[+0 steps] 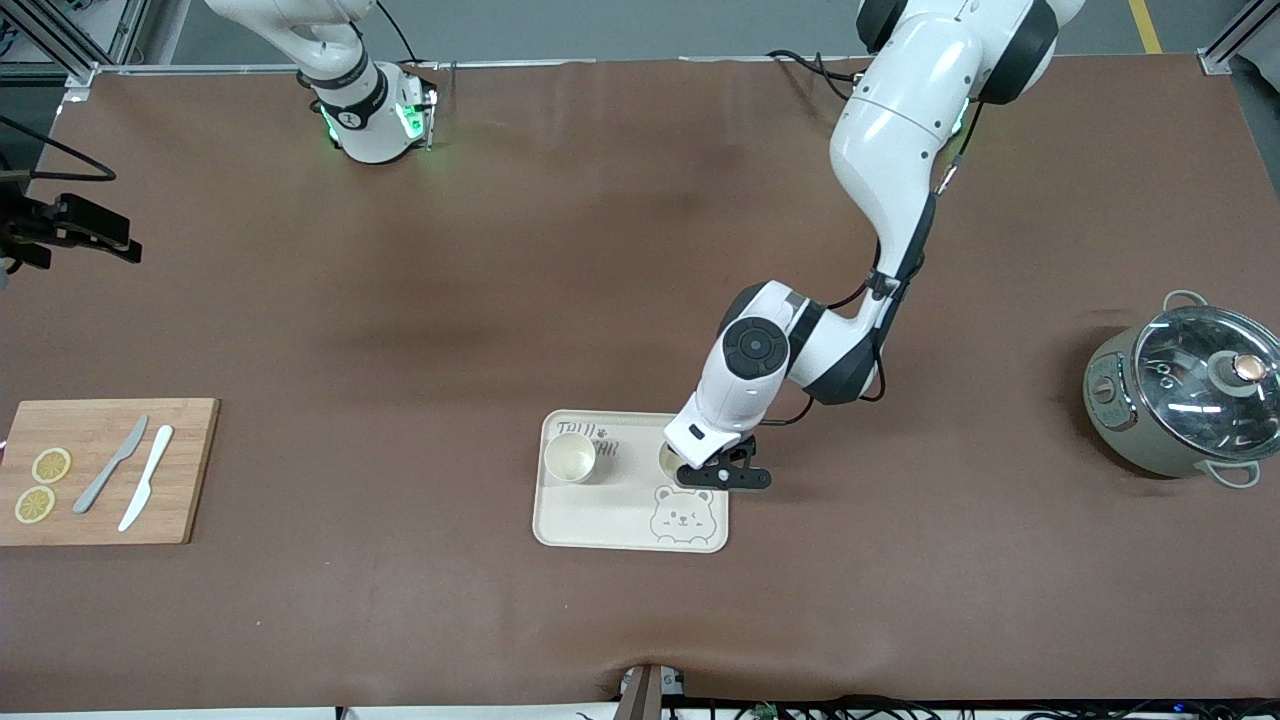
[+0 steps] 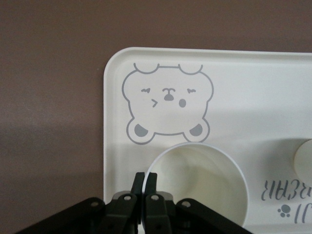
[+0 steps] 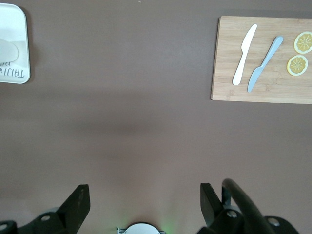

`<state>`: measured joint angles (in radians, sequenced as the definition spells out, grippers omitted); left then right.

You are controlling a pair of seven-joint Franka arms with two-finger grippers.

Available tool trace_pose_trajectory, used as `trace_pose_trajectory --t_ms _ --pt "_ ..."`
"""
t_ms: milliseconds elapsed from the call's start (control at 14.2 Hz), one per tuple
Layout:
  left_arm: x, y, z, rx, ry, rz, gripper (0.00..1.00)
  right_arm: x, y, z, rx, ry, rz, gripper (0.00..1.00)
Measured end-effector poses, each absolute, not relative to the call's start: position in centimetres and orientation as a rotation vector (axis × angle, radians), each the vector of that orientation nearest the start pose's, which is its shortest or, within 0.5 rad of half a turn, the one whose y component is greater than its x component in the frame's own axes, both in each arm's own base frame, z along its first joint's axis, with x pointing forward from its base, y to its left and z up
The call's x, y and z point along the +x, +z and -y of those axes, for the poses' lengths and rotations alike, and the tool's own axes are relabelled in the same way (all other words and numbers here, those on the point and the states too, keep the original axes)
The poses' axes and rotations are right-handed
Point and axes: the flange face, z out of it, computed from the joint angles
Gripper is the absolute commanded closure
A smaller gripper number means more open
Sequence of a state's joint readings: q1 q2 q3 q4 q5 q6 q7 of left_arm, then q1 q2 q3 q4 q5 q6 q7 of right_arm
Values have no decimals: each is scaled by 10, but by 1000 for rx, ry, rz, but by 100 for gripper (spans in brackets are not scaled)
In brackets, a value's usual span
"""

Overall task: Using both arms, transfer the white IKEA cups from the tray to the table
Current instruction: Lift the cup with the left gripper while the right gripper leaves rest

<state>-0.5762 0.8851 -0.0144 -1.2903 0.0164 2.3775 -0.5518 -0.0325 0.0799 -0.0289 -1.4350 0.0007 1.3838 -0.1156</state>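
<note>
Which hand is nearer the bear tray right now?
Left. The left hand is down over the bear tray, shut on the rim of a white cup standing on it. The right hand waits open above bare table near its own base.

We see a brown desk (image 1: 600,280) and a cream tray (image 1: 600,530) printed with a grey bear face (image 1: 682,517) and grey lettering (image 1: 596,440). Both cups (image 1: 569,457) (image 2: 204,183) are cream-white. The arms (image 1: 890,130) are glossy white with black joints; the left hand (image 1: 722,473) is black. The board (image 1: 180,470) is pale wood, carrying yellow lemon slices (image 1: 51,465), one grey knife (image 1: 110,465) and one white knife (image 1: 146,491). The pot (image 1: 1150,420) is grey-olive.
</note>
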Motion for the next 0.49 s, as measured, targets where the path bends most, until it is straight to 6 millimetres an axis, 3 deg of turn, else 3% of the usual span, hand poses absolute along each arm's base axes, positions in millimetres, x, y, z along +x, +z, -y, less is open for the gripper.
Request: trace_pose_trajectory --t_ms 141,282,494 --pt "640 251 425 -3241 -297 -69 100 566 616 34 -3122 227 84 0" --pt "636 283 420 -3239 -293 -67 100 569 610 37 -3121 237 77 0" --pt "619 333 397 -3226 -287 -107 100 570 609 39 -3121 239 71 0"
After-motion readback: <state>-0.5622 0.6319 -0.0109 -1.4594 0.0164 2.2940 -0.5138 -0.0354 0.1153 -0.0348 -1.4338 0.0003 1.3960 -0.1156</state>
